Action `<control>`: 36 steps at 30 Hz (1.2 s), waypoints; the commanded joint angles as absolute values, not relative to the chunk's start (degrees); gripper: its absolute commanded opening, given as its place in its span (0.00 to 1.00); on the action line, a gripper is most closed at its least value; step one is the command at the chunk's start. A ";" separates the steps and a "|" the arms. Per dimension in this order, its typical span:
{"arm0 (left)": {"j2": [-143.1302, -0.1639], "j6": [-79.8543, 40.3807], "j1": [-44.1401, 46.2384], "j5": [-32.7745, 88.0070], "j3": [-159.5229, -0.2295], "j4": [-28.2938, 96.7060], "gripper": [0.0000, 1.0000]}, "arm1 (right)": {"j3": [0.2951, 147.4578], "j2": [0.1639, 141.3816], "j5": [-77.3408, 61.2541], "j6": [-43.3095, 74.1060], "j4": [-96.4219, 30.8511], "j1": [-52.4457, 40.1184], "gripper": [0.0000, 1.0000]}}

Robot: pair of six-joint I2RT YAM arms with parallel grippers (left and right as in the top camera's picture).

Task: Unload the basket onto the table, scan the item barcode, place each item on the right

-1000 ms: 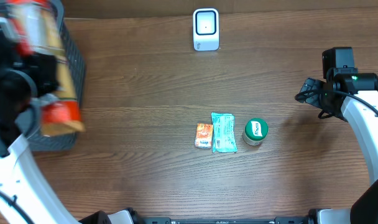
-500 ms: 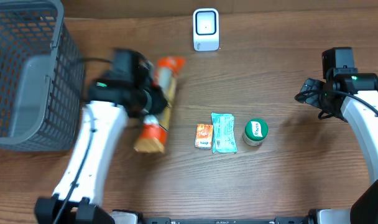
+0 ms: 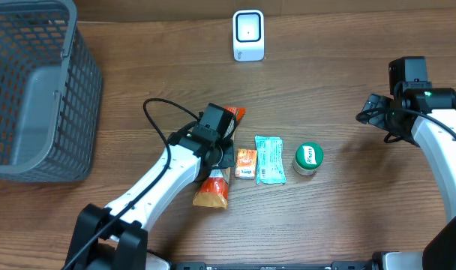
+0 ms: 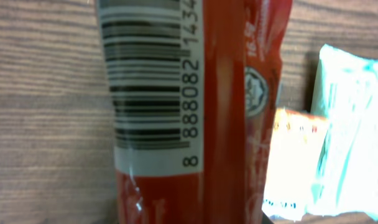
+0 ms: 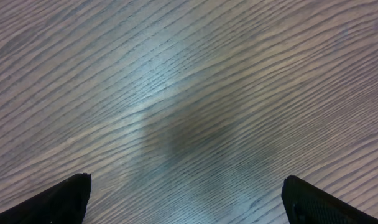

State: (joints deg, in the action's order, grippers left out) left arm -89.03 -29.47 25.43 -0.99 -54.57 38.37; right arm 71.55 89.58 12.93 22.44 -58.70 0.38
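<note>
Bright and even from above in the overhead view, with only faint, soft shadows on the bench [image 3: 138, 82] beside the arms. Sharp from edge to edge there.

Very close and a little soft in the left wrist view: barcode [image 4: 148, 81] on the red packet [image 4: 223, 93] readable, digits slightly smeared. Blown out to near white on the orange sachet [image 4: 298, 162] and the pale green packet [image 4: 354, 124].

Broad pale glare on the wood grain in the right wrist view, a dim shadow patch just right of it; fingers [image 5: 58, 199] black, without detail.
</note>
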 commanded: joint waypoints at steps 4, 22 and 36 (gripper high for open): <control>-92.62 -30.87 25.54 -2.94 -55.22 35.44 0.36 | 72.44 89.38 13.67 22.24 -58.63 0.62 1.00; -93.56 -24.40 24.73 0.69 -64.79 41.30 0.80 | 72.44 89.38 13.67 22.24 -58.63 0.62 1.00; -94.37 -24.80 20.88 -11.35 -64.86 49.65 0.63 | 72.44 89.38 13.67 22.24 -58.63 0.62 1.00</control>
